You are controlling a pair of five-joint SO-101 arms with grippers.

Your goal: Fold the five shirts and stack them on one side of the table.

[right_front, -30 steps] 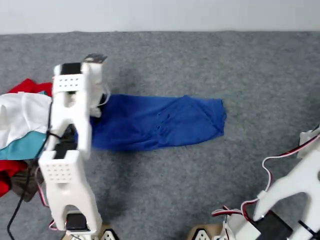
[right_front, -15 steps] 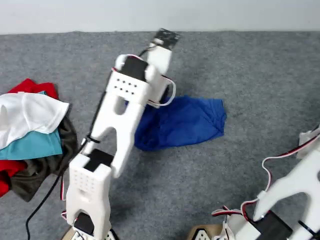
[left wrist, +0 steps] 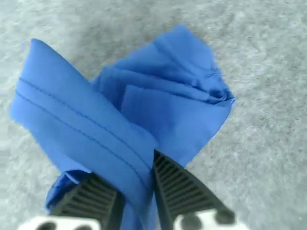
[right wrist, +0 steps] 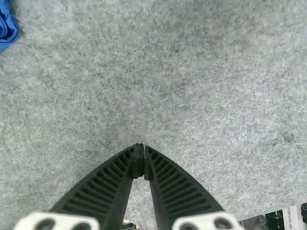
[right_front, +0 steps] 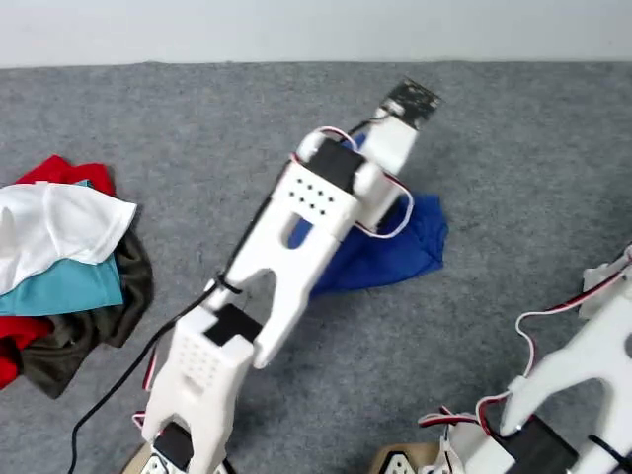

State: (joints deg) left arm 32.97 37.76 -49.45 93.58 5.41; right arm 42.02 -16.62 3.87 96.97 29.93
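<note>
High view: the left arm (right_front: pixel 296 227) extends diagonally from the near edge over the middle of the grey surface (right_front: pixel 494 148), its wrist above the blue shirt (right_front: pixel 405 252). The blue shirt lies bunched near the centre of the surface, partly hidden beneath the arm; its far right corner rests flat on the surface.

Left wrist view: the left hand (left wrist: pixel 129 170) is clenched on a fold of the blue shirt (left wrist: pixel 144 105). A stitched hem band runs from between the fingers (left wrist: pixel 175 184) up over the rest of the garment, which lies crumpled on the surface below.

Right wrist view: the right hand (right wrist: pixel 139 153) is clenched on nothing, fingertips touching, above bare surface. An edge of the blue shirt (right wrist: pixel 5 28) shows well apart from it. In the high view the right arm (right_front: pixel 583 365) sits at the near right corner.

Remaining garments: a loose pile at the left edge of the surface, unfolded. The white shirt (right_front: pixel 49 232) lies on top, over the teal shirt (right_front: pixel 59 286). The red shirt (right_front: pixel 59 173) shows at the far and near sides of the pile. The dark shirt (right_front: pixel 94 331) lies underneath at the near right.
</note>
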